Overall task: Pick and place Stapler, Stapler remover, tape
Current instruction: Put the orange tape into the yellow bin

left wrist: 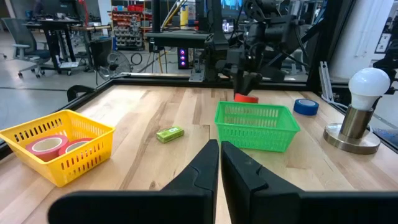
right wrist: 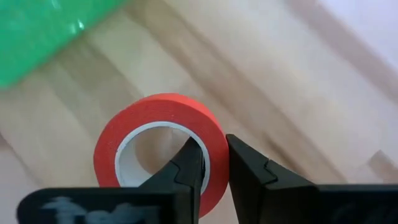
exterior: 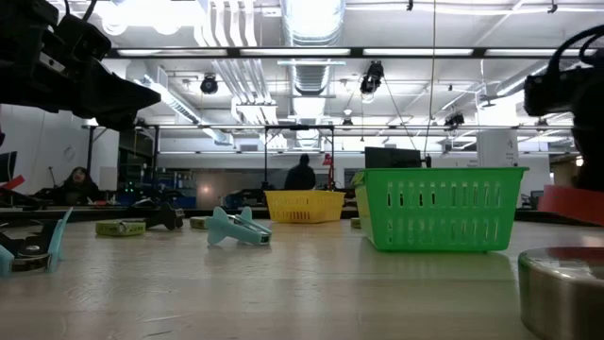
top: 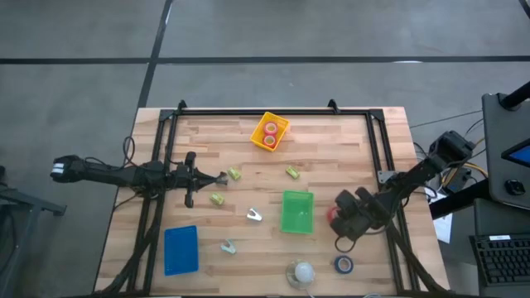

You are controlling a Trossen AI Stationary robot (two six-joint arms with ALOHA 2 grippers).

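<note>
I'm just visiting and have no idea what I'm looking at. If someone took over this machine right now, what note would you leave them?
Right gripper: jaws pinching the wall of a red tape roll held just above the table beside the green bin.
Left gripper: jaws shut, empty, waiting over the table's left half.
Done: two red rolls in the yellow bin.
Left: bin this roll, the blue roll, and the small green and teal pieces scattered on the table.

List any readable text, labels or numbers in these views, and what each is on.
None readable.
Yellow bin, green bin, blue bin: no labels showing.
Red tape roll, gripped through its wall by the right hand: plain, no print.
Room signage beyond the table in the low and left wrist views: too small and blurred to read.
</note>
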